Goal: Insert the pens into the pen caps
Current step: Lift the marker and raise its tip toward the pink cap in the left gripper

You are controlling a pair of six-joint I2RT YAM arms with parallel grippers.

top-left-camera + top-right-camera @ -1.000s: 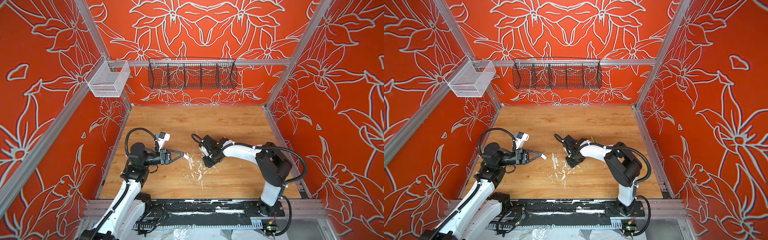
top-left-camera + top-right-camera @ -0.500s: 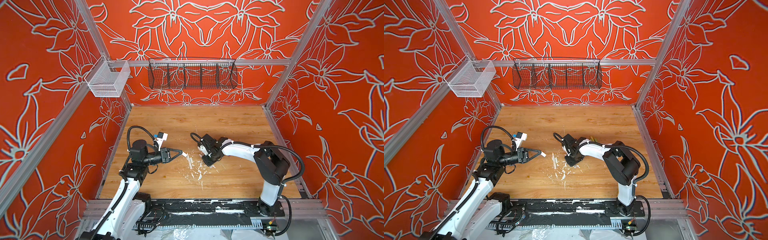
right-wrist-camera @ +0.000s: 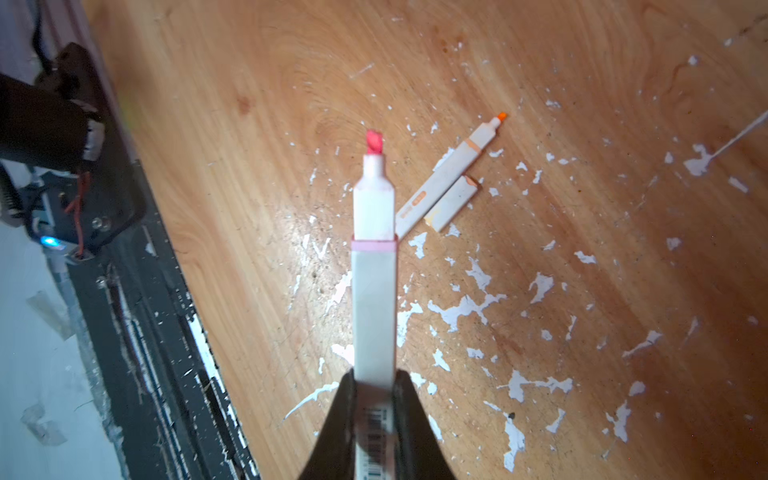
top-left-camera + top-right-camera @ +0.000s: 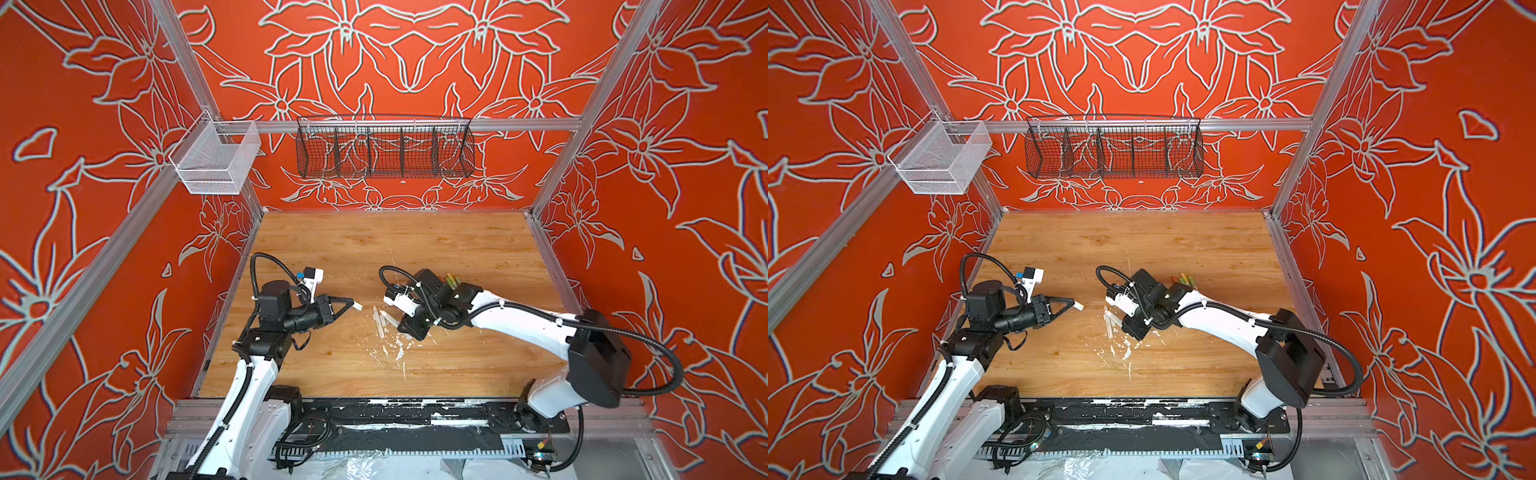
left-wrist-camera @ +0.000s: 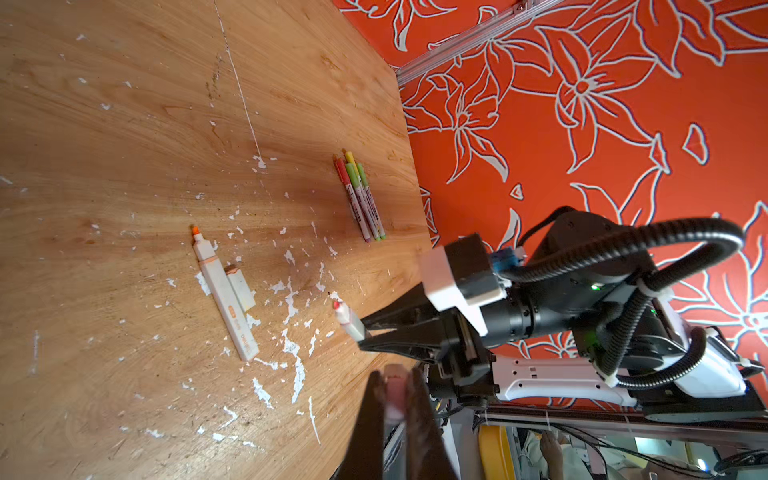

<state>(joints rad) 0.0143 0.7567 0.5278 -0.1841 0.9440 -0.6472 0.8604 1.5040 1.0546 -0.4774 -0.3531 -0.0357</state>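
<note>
My right gripper [image 3: 374, 384] is shut on a white pen [image 3: 373, 253] with a pink-red tip, held by its barcode end, tip pointing away over the table. The left wrist view shows that gripper [image 5: 362, 333] and pen [image 5: 348, 321] too. My left gripper [image 5: 392, 384] is shut on a pale pinkish pen cap [image 5: 394, 374]; in both top views it [image 4: 352, 305] [image 4: 1074, 305] hovers left of centre with the white cap [image 4: 358, 306] at its tips. An orange-tipped pen [image 3: 451, 172] [image 5: 222, 297] lies on the table with a pale cap [image 3: 452, 203] [image 5: 241, 289] beside it.
Several slim capped markers [image 5: 362, 199] [image 4: 451, 281] lie in a bundle a little right of the table's middle. White paint flecks [image 3: 465, 307] spot the wooden table [image 4: 395, 249]. A black wire basket [image 4: 384, 151] and a white mesh basket [image 4: 214, 160] hang on the walls.
My right gripper's jaws have shut on the pink-tipped pen. The left gripper has drawn back a little to the left with the cap still in it.
</note>
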